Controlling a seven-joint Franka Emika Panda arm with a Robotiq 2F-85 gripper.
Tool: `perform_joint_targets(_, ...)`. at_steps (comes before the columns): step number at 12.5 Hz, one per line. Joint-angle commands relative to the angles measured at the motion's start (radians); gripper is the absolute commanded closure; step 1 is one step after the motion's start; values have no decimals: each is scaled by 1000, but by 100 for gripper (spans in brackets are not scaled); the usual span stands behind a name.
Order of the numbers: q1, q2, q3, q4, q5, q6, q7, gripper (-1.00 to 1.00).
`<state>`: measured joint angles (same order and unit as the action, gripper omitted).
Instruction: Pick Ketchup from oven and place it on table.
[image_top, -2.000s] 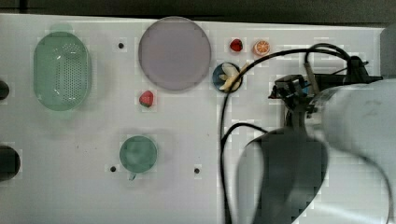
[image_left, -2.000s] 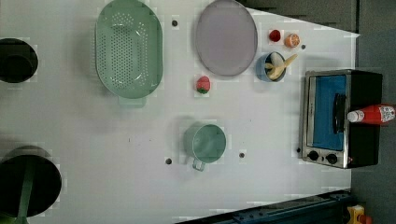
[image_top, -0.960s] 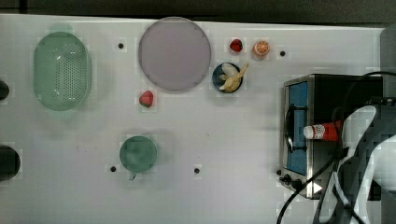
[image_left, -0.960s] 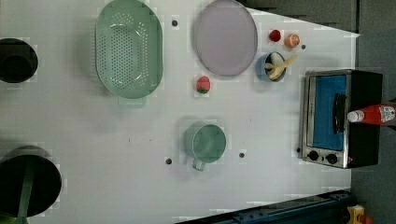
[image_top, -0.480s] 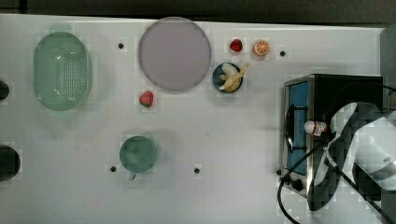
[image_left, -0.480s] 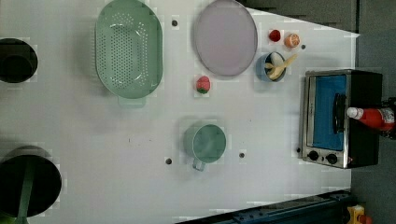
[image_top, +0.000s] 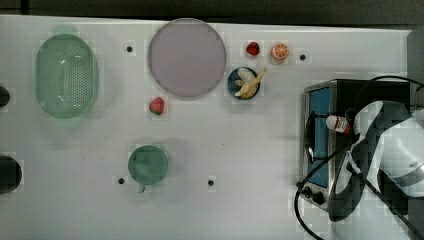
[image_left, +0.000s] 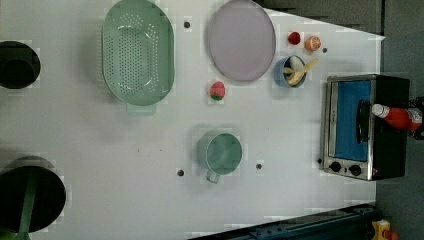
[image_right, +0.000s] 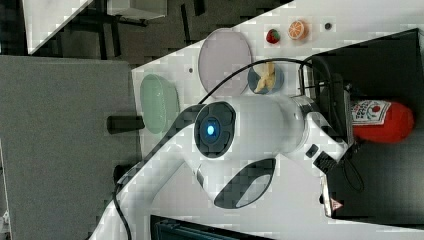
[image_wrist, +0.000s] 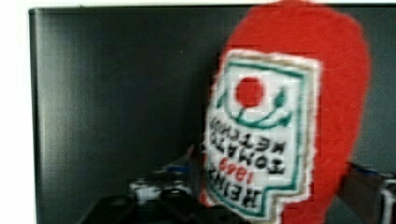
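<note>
One red ketchup bottle lies on its side on the black top of the oven. My pincer has a finger on each side of the bottle's cap end. I cannot tell if the fingers press it or only stand beside it.

The oven sits at the edge of the table, on the top view's right. Its glass door faces the wide white middle, where there is lots of free room. A green cup stands well apart from the oven, and a bowl with a banana is near the oven's corner.

My big white arm hides most of the bottle in the top view, so just the white cap and part of the red body poke out. The left view shows the bottle's cap and red neck. The right view shows the label and the round red end.
</note>
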<state>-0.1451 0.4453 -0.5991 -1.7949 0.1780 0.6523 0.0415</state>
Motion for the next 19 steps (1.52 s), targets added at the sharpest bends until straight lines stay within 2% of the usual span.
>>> perform_joint_targets(1, -13, -13, -12, 13, 8, -6, -2, -27)
perform_joint_targets(4, -6, -24, -11, 39, 7, -33, -2, -27)
perform_joint_targets(6, 19, -56, -6, 84, 7, -120, -2, -27)
perform_joint_targets(11, 148, -183, 38, 196, -12, -329, -8, -27)
perform_joint_targets(15, 246, -274, 121, 199, -15, -377, -8, -27)
perform_joint_targets(19, 303, -297, 213, 196, -17, -461, -7, -27)
